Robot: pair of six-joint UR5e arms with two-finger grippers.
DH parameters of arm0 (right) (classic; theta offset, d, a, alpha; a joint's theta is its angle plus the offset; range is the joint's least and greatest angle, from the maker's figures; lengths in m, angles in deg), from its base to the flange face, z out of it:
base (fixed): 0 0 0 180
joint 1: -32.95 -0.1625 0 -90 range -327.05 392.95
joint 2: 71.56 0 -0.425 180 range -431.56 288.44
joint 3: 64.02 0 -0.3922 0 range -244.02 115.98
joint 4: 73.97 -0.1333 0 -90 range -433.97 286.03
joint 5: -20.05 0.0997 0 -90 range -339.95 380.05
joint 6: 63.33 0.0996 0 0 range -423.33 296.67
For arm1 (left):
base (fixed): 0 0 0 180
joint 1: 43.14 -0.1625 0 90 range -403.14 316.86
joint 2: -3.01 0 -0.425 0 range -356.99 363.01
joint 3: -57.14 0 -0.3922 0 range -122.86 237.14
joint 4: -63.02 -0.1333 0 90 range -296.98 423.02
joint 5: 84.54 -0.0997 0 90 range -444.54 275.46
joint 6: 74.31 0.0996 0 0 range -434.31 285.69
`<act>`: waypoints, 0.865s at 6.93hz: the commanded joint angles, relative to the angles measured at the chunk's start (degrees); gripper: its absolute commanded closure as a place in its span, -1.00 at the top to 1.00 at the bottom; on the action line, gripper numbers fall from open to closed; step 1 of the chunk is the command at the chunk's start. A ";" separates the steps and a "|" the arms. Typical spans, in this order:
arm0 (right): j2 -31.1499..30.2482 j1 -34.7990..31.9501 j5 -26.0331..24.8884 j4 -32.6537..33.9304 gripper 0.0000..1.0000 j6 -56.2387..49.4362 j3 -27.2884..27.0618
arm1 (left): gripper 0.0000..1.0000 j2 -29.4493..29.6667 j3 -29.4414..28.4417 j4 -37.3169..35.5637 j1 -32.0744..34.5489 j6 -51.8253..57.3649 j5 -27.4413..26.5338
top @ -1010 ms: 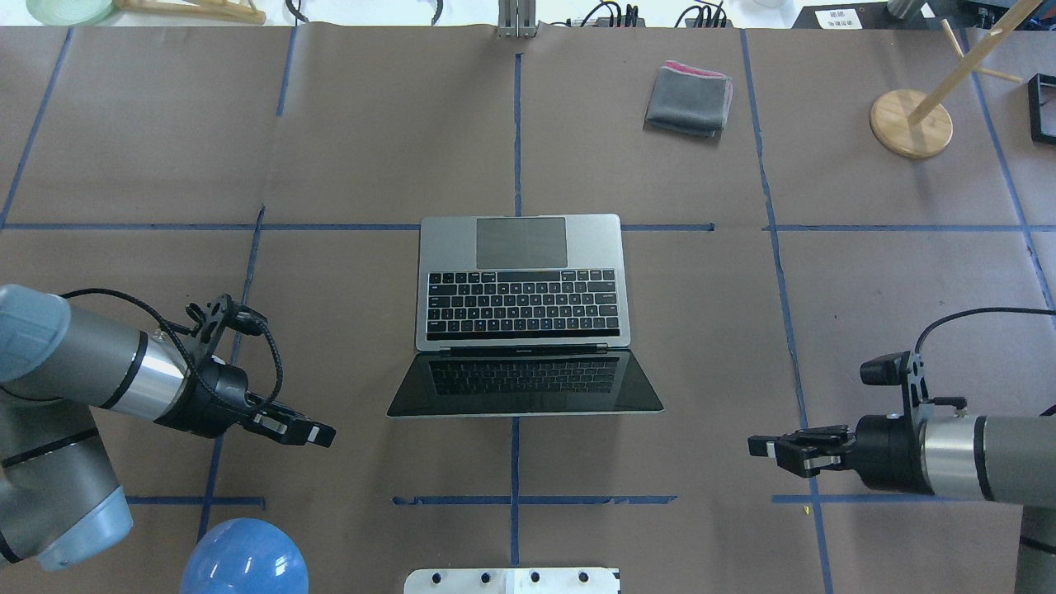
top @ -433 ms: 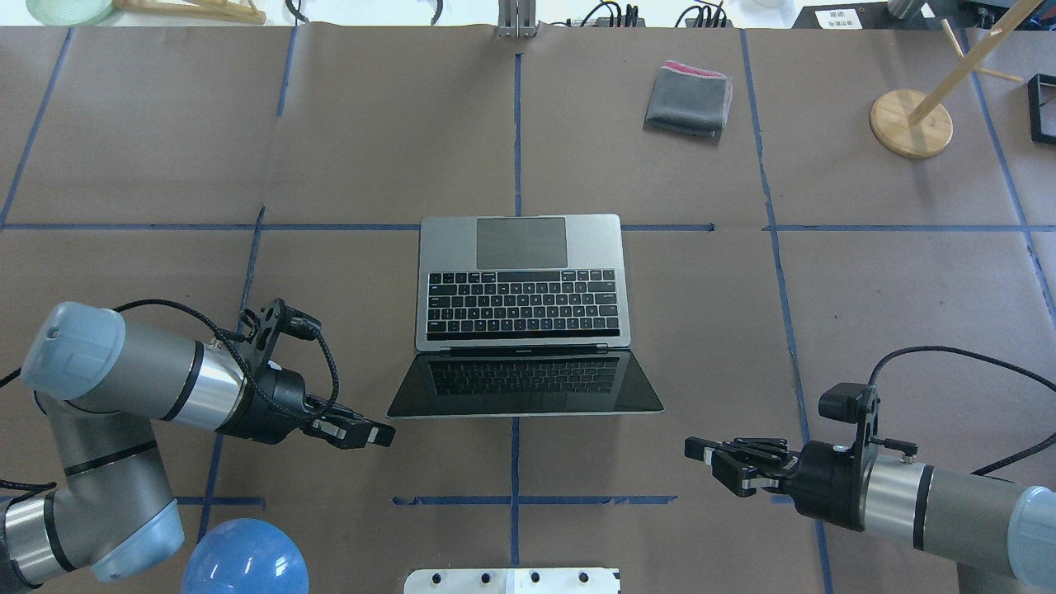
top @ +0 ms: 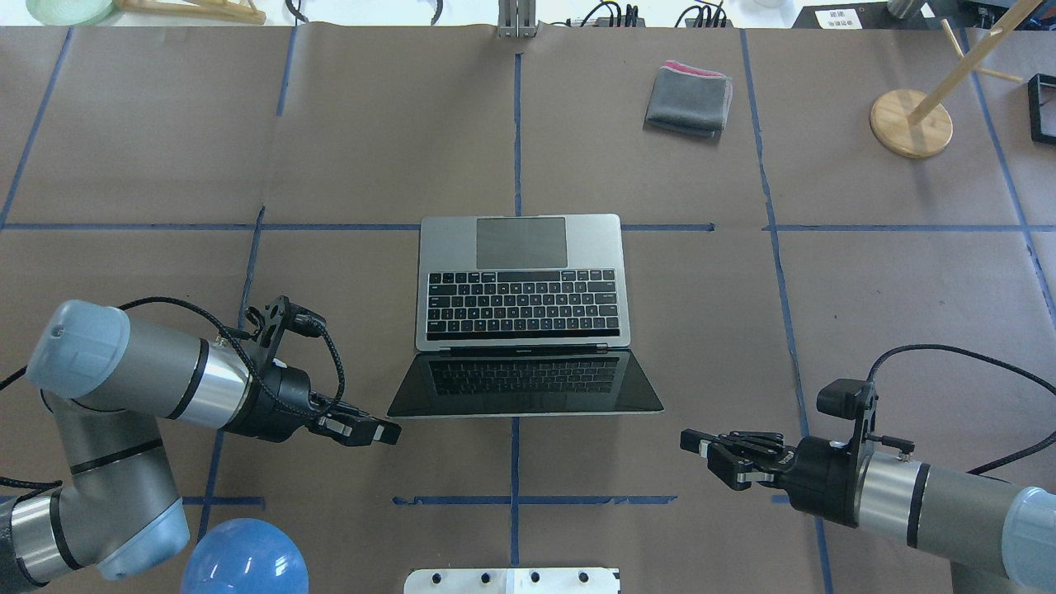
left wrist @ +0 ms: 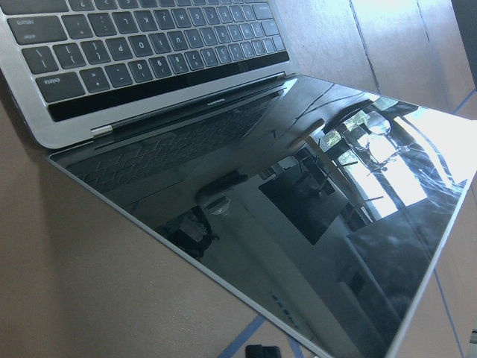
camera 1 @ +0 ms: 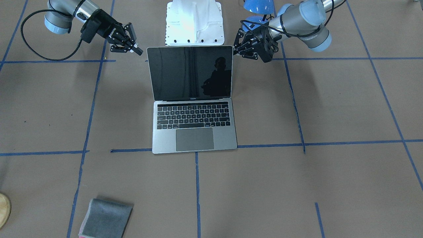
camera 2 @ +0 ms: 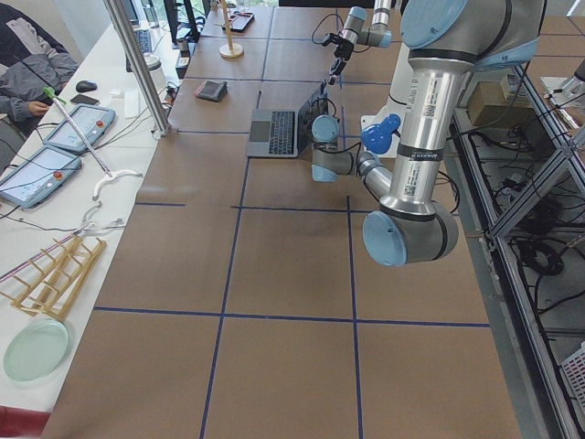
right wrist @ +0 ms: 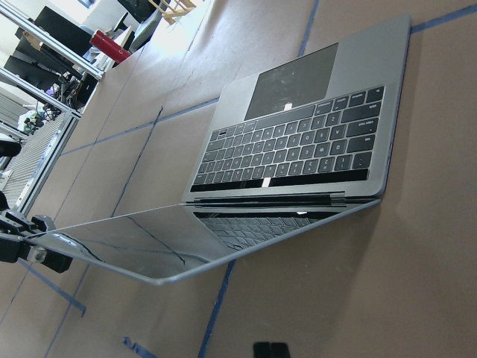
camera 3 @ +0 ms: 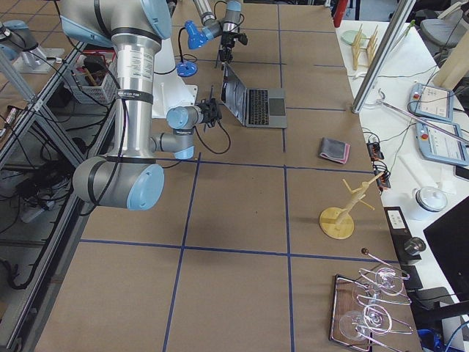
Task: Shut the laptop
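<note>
The laptop (top: 520, 280) lies open mid-table, its keyboard on the far side from me. Its glossy black screen (top: 528, 384) leans back towards my base. It also shows in the front view (camera 1: 195, 132), the left wrist view (left wrist: 149, 45) and the right wrist view (right wrist: 298, 149). My left gripper (top: 388, 431) looks shut and empty, just off the lid's near left corner, not touching it. My right gripper (top: 693, 443) looks shut and empty, a short way off the lid's near right corner.
A grey folded cloth (top: 689, 99) lies at the far right. A wooden stand (top: 910, 124) is at the far right edge. A blue round object (top: 243, 557) and the white base plate (top: 511, 580) sit near my base.
Both arms moved inward towards the laptop's lid: the left gripper went right, the right gripper went left. The laptop has not moved and its lid stands at the same angle.
</note>
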 commanded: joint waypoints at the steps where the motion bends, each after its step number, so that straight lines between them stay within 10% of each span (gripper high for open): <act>1: 2.03 -0.15 -1.61 0.62 -1.00 0.00 0.08 | -1.00 0.10 0.53 0.00 0.09 -0.03 -0.01; 6: 3.26 -1.73 -1.27 0.97 -1.00 -0.09 0.42 | -1.00 0.89 0.80 0.35 0.26 -0.12 -1.51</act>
